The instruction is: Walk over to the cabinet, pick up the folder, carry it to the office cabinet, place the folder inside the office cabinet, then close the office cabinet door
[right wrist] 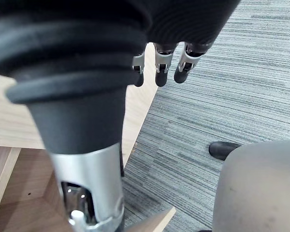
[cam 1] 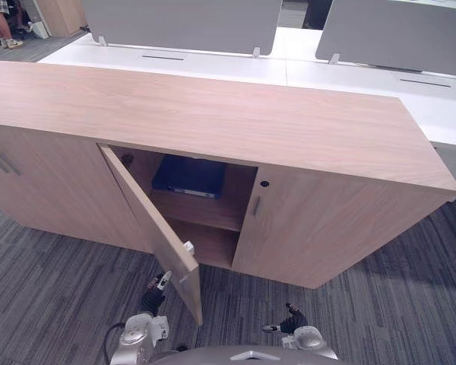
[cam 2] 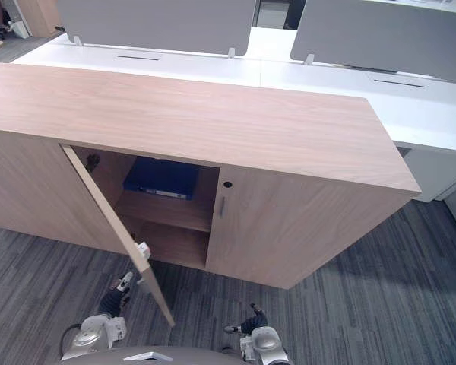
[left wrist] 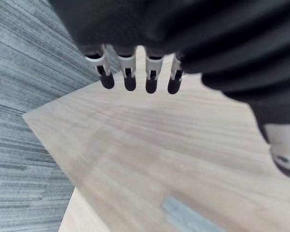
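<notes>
**Desk:** What dominates the frame?

**Photographer:** A long, low office cabinet [cam 1: 213, 114] in pale wood. It stands on grey striped carpet [cam 1: 380, 304], with white desks [cam 1: 311, 68] and grey divider panels [cam 1: 182, 23] lined up behind it.

**Desk:** And the door?

**Photographer:** The cabinet door [cam 1: 148, 220] left of centre stands swung wide, its free edge pointing out toward the robot. The neighbouring door [cam 1: 311, 228] on the right is closed.

**Desk:** Where is the folder?

**Photographer:** The dark blue folder [cam 1: 188, 176] lies flat on the upper shelf [cam 1: 201, 211] inside the open compartment, toward the back. It is well apart from both hands and held by neither.

**Desk:** The hands, then?

**Photographer:** Both are low at the front of the scene, over the carpet. The left hand [cam 1: 152, 296] is just beside the open door's lower outer corner, on its outer face. Seen from the wrist, its fingers [left wrist: 129, 72] hang straight and side by side before the wood grain and a grey handle [left wrist: 183, 218], open and empty. Whether the tips touch the panel cannot be told. The right hand [cam 1: 291, 321] hangs to the right of the door's free edge, in front of the closed door. Its fingers [right wrist: 160, 67] are loose and empty.
</notes>
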